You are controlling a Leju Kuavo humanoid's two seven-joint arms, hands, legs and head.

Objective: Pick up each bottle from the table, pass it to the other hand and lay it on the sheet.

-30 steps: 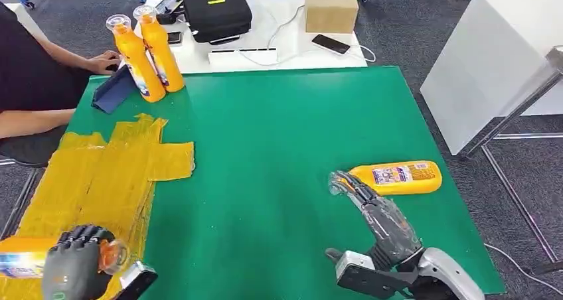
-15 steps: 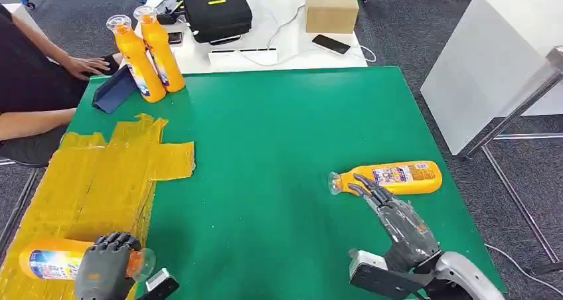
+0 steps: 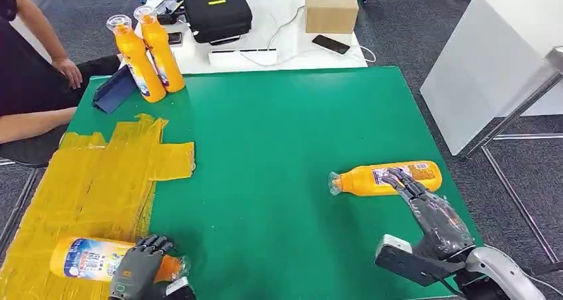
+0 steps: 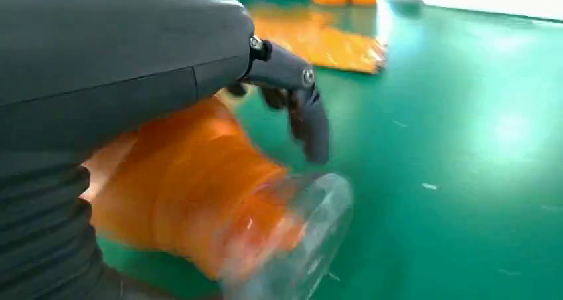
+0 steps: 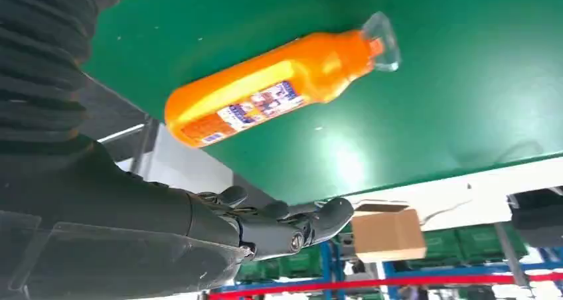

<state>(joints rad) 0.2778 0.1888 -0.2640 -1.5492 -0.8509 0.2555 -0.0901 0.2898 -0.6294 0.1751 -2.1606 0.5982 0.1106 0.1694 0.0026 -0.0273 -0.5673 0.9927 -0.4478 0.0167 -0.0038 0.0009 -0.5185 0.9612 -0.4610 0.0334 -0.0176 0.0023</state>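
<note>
Since a second ago the left hand point(image 3: 138, 272) has moved its bottle point(image 3: 93, 259) a little to the right at the bottom left of the frame, and it now lies flat on the yellow sheet point(image 3: 99, 180), cap end pointing right just over the sheet's edge. Meanwhile the right hand point(image 3: 428, 210) has swung rightward, from the neck of the second bottle point(image 3: 388, 178) to over its labelled body at the lower right.

The left hand's fingers are still draped over the bottle's neck; in the left wrist view they look curled around it, so I'd judge the laying-down all but done, with only the release left. The right hand's fingers are stretched out and apart, holding nothing, just above or touching the second bottle. I can't tell which.

Next, I reckon, the left hand lets go and the right closes round the lying bottle, which could roll on the smooth green table point(image 3: 279, 134).

The bottles are glossy orange plastic, rounded, with clear domed caps and paper labels. The sheet is crinkled, shiny film. Two more bottles point(image 3: 147, 53) stand upright at the upper left.
</note>
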